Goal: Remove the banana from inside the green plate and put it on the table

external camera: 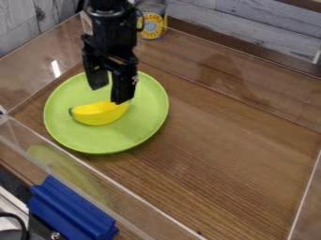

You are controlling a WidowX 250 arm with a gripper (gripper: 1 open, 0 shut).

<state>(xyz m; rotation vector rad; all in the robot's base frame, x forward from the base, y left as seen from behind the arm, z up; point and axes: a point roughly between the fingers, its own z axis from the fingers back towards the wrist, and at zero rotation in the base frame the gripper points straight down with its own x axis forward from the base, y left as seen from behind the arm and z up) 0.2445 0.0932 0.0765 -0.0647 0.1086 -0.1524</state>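
Single view noted: elevated, facing obliquely down across the surface [226, 169] from its near side, close enough that near and right edges run out of frame.
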